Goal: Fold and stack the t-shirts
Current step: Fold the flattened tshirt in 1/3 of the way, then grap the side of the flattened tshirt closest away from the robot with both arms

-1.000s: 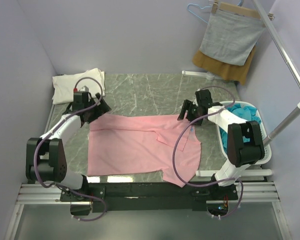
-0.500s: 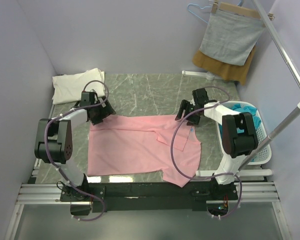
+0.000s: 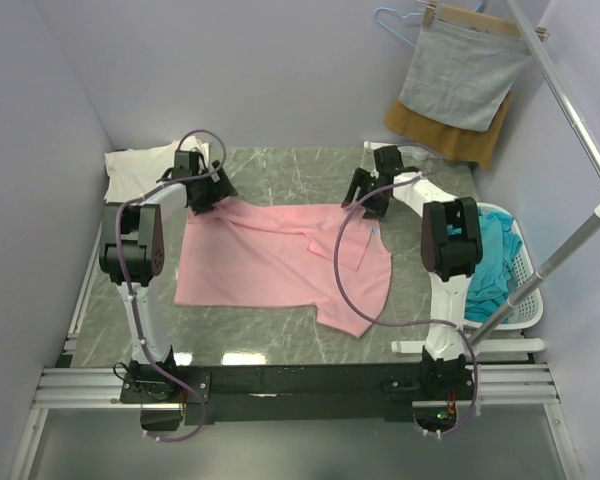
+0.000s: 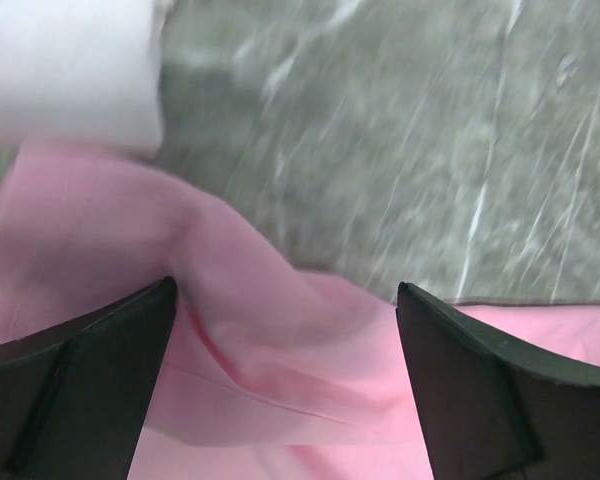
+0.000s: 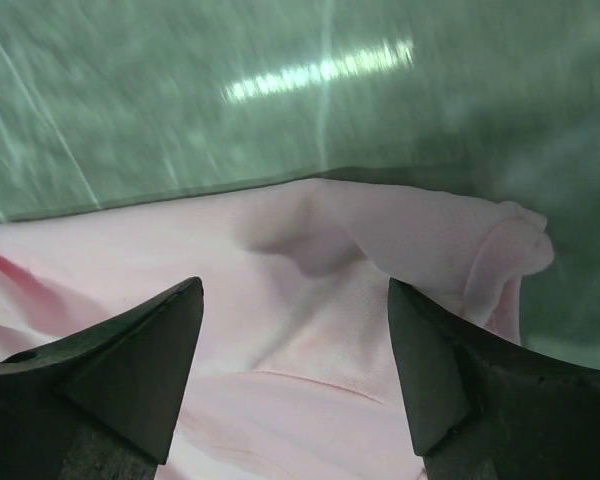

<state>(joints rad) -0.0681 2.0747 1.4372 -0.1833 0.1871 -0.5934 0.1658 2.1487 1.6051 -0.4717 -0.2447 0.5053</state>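
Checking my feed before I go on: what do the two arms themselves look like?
Both the left arm and right arm have white links with bulky black joint housings. A loose purple-grey cable loops along each. Their jaws are plain matte-black wedges; no markings are visible.

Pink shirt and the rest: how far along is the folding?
Done: a cream-white shirt lies folded at the table's far-left corner. In hand: the pink shirt lies spread out, with the left end effector and right end effector open over its far edge. Left: teal shirts in the basket.
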